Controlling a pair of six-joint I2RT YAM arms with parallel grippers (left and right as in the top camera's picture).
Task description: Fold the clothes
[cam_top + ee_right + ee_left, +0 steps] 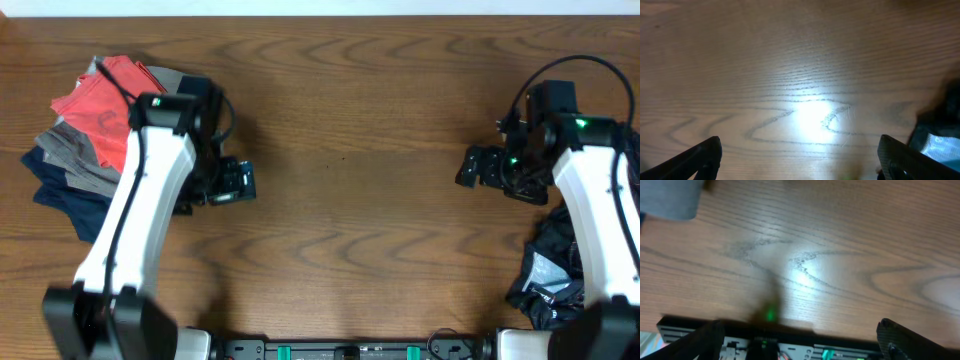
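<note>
Left pincer (802,341), right pincer (800,161): wide, empty.

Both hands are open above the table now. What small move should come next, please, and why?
Probably the right hand should move toward the crumpled black garment beside its arm. The coral-red T-shirt looks already folded, lying on the grey and navy garments, and both the left hand and the right hand are open and empty over the table.
</note>
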